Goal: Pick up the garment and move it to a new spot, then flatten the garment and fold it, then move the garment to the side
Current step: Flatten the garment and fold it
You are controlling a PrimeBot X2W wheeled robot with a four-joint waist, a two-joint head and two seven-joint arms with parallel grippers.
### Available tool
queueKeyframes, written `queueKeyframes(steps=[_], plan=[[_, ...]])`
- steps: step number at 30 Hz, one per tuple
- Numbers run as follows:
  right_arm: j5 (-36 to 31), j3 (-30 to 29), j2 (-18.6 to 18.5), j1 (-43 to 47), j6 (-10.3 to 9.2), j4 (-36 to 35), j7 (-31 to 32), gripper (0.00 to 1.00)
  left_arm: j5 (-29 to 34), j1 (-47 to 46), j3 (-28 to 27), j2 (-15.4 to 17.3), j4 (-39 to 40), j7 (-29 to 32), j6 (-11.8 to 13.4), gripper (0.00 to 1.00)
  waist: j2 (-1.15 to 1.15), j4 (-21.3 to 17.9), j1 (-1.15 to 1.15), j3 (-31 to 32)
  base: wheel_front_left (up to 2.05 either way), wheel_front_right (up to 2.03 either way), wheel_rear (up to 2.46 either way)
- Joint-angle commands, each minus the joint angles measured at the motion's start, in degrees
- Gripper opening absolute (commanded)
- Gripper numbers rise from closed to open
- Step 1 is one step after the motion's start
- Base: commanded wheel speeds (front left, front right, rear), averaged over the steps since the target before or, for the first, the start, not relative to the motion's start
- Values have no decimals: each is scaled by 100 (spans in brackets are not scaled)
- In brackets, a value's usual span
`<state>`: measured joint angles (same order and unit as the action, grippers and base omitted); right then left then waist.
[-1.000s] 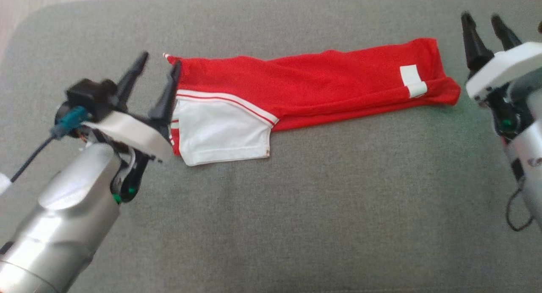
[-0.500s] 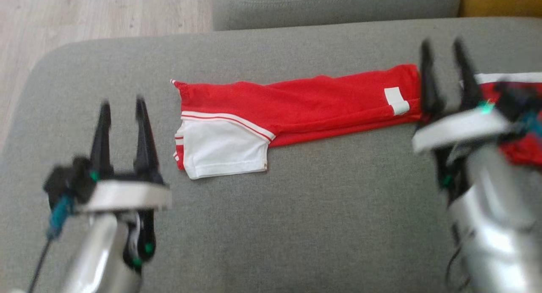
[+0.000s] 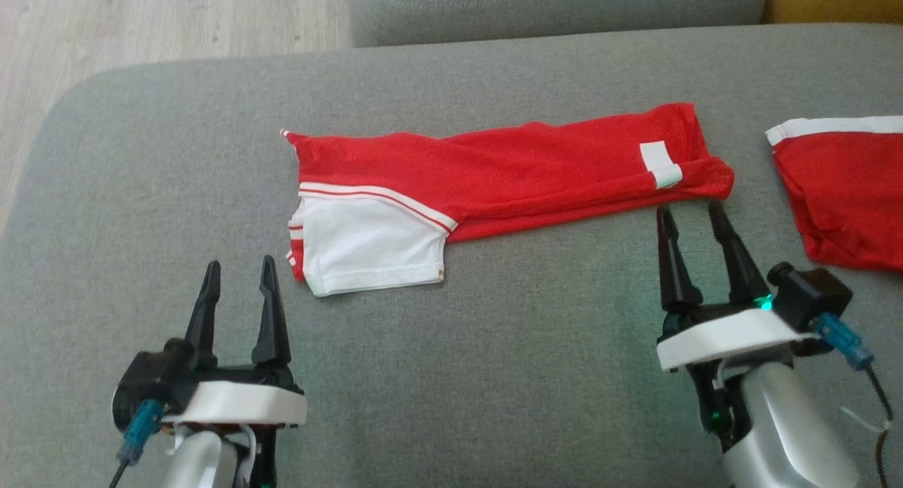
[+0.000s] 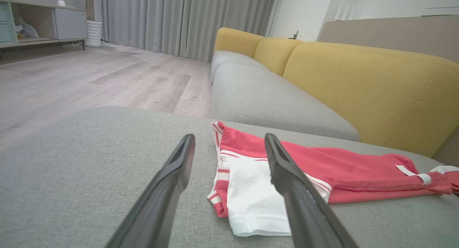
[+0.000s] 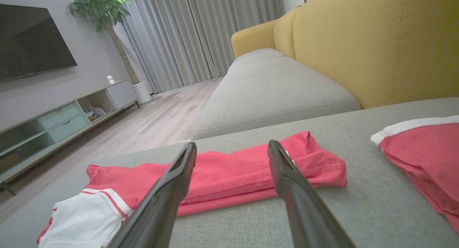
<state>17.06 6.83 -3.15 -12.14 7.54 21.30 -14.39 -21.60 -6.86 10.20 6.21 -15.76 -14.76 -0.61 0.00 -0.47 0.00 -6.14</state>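
Both arms have drawn back toward the near edge since a second ago. The left gripper (image 3: 240, 262), then at the left end of the garment (image 3: 508, 171), now hovers over the grey cushion (image 3: 494, 375), near the white sleeve (image 3: 367, 245) but apart from it. The right gripper (image 3: 688, 207), then beyond the right end, now points at that end from the near side, its tips just short of the red edge. Both claws stand spread and hold nothing. The garment lies flat across the middle of the cushion, folded into a long red strip, with a white tag (image 3: 661, 163) near its right end. A second red garment (image 3: 846, 192) lies apart to the right.
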Motion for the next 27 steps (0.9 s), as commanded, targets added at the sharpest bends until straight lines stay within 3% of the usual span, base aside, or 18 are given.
queueKeyframes(steps=[1, 8, 14, 18, 24, 27], plan=[[-90, 63, 25, -303, -5, -177, -61, 100, 98, -304, -278, -2, 152, -23, -50, 100, 0, 38, 0, -83, 0, 0, 0], [-568, -553, 26, -1135, -5, 494, 114, 100, 367, -647, -328, -152, 69, -23, -305, 100, 0, 234, 0, -537, 0, 0, 0], [-1129, -1492, 26, -1954, -5, 1193, 634, 100, 466, -859, -311, -233, 12, -24, -417, 100, 0, 445, 0, -916, 0, 0, 0], [-1757, -2427, 26, -2471, -5, 1834, 969, 100, 514, -1006, -308, -272, -26, -24, -487, 100, 0, 600, 0, -1151, 0, 0, 0], [-2701, -3505, 27, -2802, -5, 2623, 986, 100, 529, -1178, -279, -311, -66, -24, -558, 100, 0, 765, 0, -1298, 0, 0, 0], [-2910, -3743, 27, -2923, -5, 3106, 972, 100, 545, -1230, -288, -319, -80, -24, -575, 100, 0, 784, 0, -1298, 0, 0, 0]])
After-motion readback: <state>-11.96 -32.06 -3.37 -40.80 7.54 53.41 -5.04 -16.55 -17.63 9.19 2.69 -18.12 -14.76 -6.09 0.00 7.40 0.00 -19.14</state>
